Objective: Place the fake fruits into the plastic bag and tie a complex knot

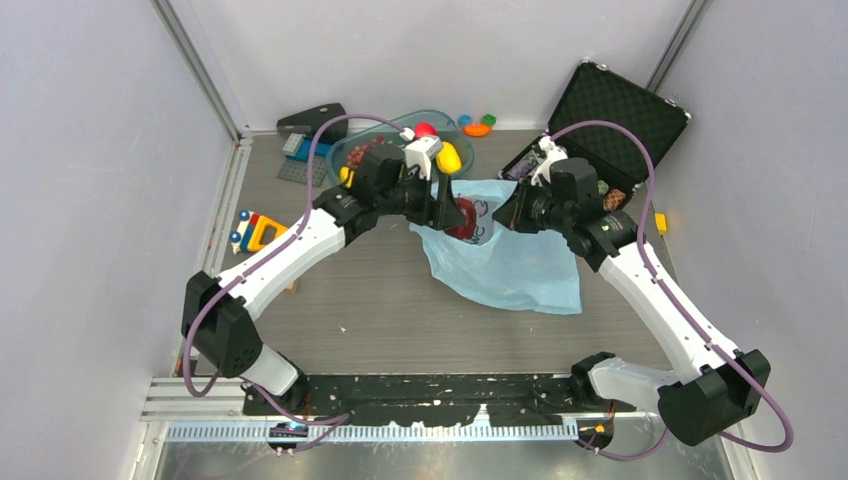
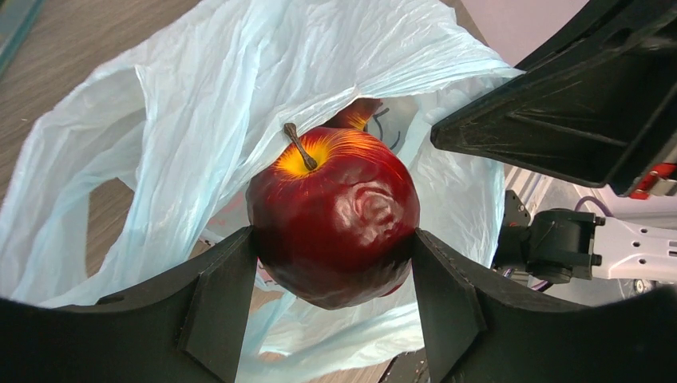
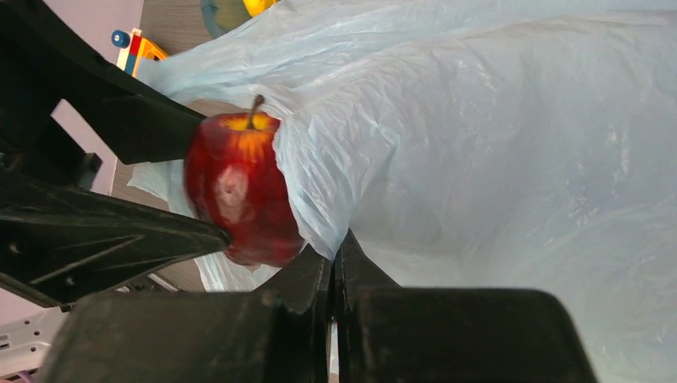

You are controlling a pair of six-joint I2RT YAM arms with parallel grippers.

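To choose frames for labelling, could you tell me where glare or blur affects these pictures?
Left wrist: apple sharp, with glossy highlights. Right wrist: apple slightly soft, a white glare patch; bag pale and washed out. Top external: even light, soft shadows only.

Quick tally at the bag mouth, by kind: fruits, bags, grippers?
Fruits: 1, a glossy dark red plastic apple, clamped in the left gripper.
Bags: 1, a thin crinkly light-blue plastic bag.
Grippers: 2, the left one and the right gripper, shut on the bag's rim.
Total: 4
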